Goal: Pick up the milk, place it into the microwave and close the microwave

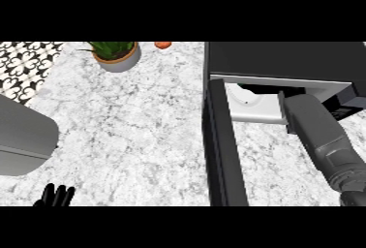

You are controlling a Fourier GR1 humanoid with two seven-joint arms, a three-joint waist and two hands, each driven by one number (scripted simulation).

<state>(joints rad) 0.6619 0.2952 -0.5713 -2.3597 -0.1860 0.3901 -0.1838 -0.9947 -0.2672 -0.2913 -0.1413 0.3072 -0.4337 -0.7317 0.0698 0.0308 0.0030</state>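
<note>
Right hand hidden inside microwave [286, 58]; milk unseen.

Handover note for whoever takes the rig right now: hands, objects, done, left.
Left robot hand: open, resting at the view's lower left edge, fingers up, holding nothing.
Right robot hand: reached into the microwave; only its forearm shows, the hand itself is hidden, so its state cannot be told.
Milk: not visible on the counter; whether it is inside the cavity cannot be told.
Microwave door: open, swung out toward the robot.
Done: apparently the milk is picked up and brought to the microwave.
Left: confirm the milk is released inside, withdraw the right arm, close the door.
</note>
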